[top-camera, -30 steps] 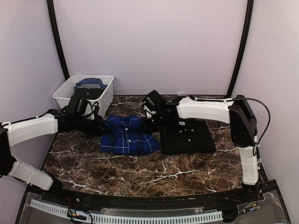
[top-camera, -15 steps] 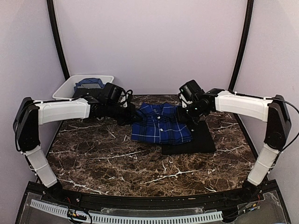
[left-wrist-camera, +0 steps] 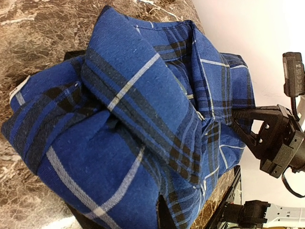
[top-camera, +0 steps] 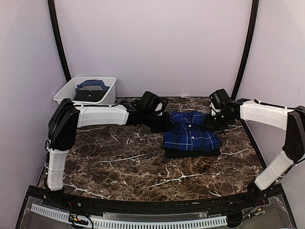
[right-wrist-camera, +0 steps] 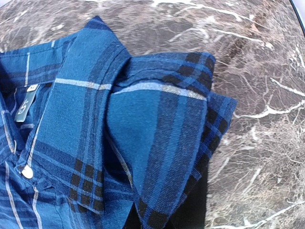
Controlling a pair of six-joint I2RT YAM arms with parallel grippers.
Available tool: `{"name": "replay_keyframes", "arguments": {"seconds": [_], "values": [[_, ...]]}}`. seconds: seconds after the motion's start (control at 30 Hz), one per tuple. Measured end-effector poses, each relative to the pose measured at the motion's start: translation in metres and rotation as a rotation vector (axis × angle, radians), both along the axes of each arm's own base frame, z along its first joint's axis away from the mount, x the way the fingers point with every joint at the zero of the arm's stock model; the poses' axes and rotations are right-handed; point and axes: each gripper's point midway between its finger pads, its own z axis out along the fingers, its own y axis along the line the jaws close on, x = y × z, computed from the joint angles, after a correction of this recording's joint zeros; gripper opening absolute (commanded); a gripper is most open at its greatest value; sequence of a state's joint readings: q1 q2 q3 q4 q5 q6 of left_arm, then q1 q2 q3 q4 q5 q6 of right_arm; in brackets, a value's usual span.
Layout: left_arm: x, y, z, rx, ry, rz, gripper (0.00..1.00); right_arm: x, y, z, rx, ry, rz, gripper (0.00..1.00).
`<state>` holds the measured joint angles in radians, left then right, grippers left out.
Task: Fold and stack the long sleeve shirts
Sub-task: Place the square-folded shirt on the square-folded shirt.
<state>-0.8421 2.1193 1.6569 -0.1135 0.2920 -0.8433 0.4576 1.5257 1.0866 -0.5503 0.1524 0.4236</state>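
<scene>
Two shirts lie stacked right of centre on the counter — one blue plaid shirt atop one black shirt. The left claw and right claw each pinch one side of the plaid, by the shoulder.

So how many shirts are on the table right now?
2: the blue plaid shirt lies on top of the black shirt, right of centre. Cloth in the white tub may be more.

Matt woven cloth plaid shirt; glossy marble-look table.
</scene>
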Motion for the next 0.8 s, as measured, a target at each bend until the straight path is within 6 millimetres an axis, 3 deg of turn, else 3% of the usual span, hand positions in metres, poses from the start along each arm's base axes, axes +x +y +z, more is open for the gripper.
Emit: {"name": "replay_keyframes", "arguments": {"seconds": [0.17,0.4,0.67,0.8], "values": [[0.003,-0.017,-0.011,0.003,-0.003,0.006,0.00,0.005,-0.014,-0.004,-0.003,0.001,-0.018,0.00],[0.009,-0.018,-0.027,0.027,0.009,0.044,0.00,0.014,-0.020,-0.009,0.015,0.000,-0.012,0.01],[0.009,-0.016,-0.034,0.037,0.027,0.068,0.00,0.018,-0.029,-0.025,0.006,0.035,-0.008,0.26],[0.006,-0.014,-0.039,0.050,0.034,0.072,0.00,0.021,-0.042,-0.025,-0.009,0.033,-0.031,0.44]]}}
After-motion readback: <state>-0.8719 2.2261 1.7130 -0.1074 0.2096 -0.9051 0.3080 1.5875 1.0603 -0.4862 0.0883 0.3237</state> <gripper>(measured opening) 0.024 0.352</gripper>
